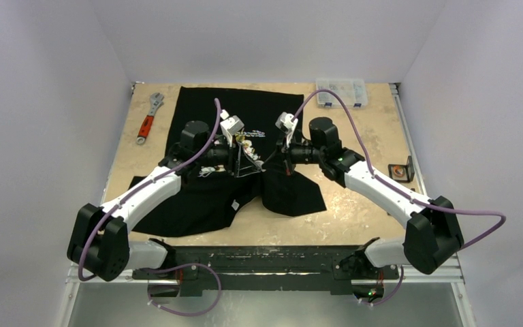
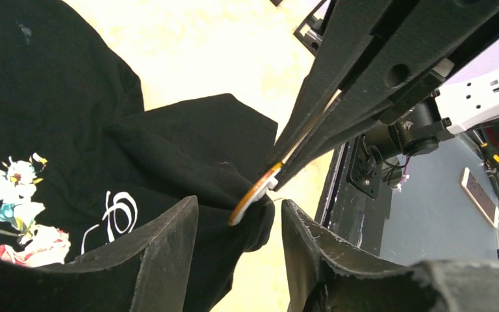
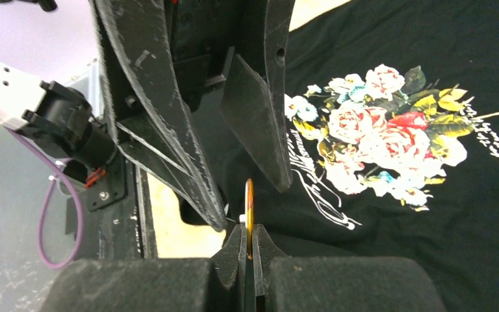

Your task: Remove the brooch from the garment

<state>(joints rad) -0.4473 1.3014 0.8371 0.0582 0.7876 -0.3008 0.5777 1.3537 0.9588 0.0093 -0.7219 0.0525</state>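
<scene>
The black T-shirt [image 1: 204,204] with rose print [image 3: 383,136] lies rumpled on the table. The brooch [image 3: 249,207], a thin orange-gold disc seen edge-on, is pinched in my right gripper [image 3: 249,239], which is shut on its lower edge. In the left wrist view the brooch [image 2: 253,195] is seen with the shirt [image 2: 195,149] behind it; I cannot tell whether its pin is still in the cloth. My left gripper [image 2: 239,224] is open, its fingers [image 2: 162,247] on either side just below the brooch. The two grippers meet tip to tip over the shirt [image 1: 262,165].
A red-handled wrench [image 1: 148,117] lies at the back left. A clear parts box [image 1: 341,91] stands at the back right. A small black holder with an orange ring [image 1: 402,169] sits at the right edge. The table's near rail [image 1: 265,255] is close below.
</scene>
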